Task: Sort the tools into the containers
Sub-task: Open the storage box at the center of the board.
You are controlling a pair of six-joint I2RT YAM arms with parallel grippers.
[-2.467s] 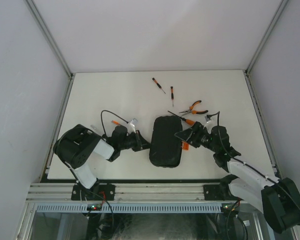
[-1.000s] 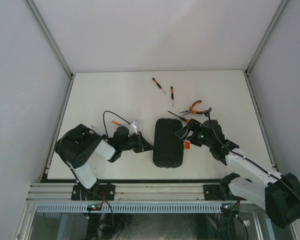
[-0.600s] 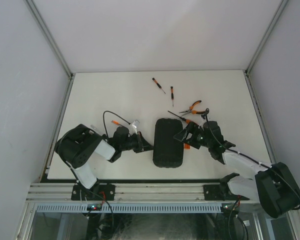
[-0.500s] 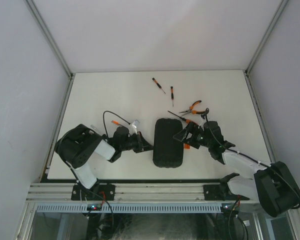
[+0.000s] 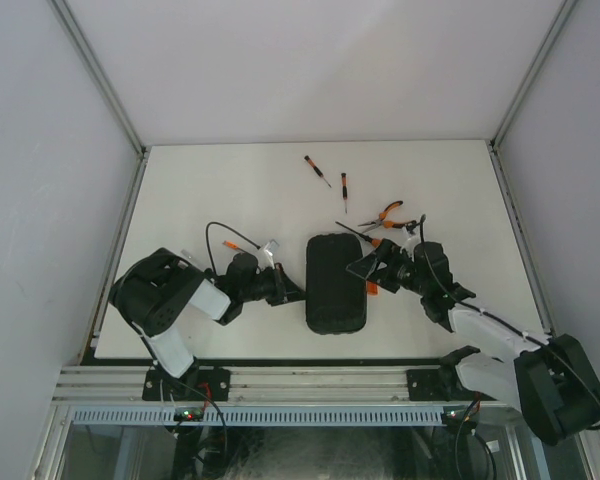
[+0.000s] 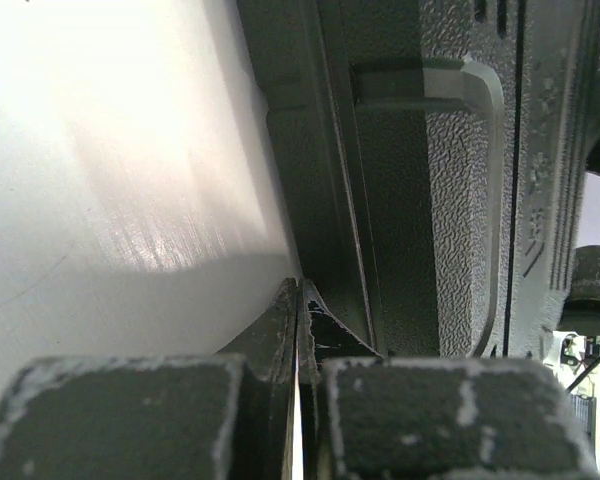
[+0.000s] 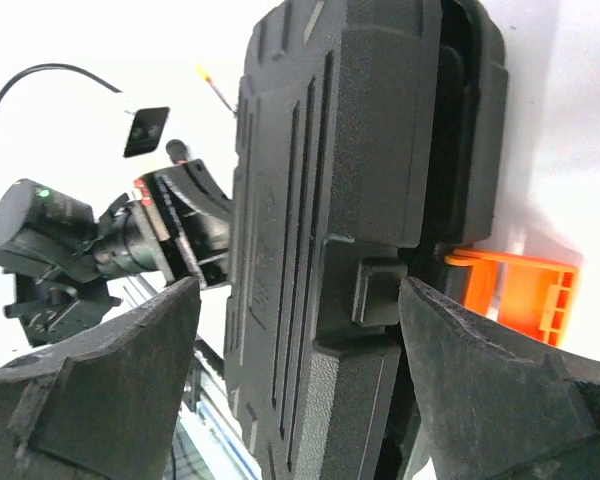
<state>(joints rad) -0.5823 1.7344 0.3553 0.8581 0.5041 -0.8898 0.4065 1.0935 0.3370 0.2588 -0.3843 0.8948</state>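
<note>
left gripper (image 5: pixel 288 290) pinched fully together, tips at the left edge of the black ribbed plastic tool case (image 5: pixel 335 283), which lies flat on the white table (image 5: pixel 200 190). right gripper (image 5: pixel 365 272) spread wide at the case's right edge, holding nothing — the small orange latch (image 7: pixel 515 290) just beside it. orange-handled pliers (image 5: pixel 390 215) and 2 thin screwdrivers (image 5: pixel 317 170) lie farther back.

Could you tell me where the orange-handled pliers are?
In the top view, the orange-handled pliers lie right of centre, just beyond the black ribbed plastic case.
</note>
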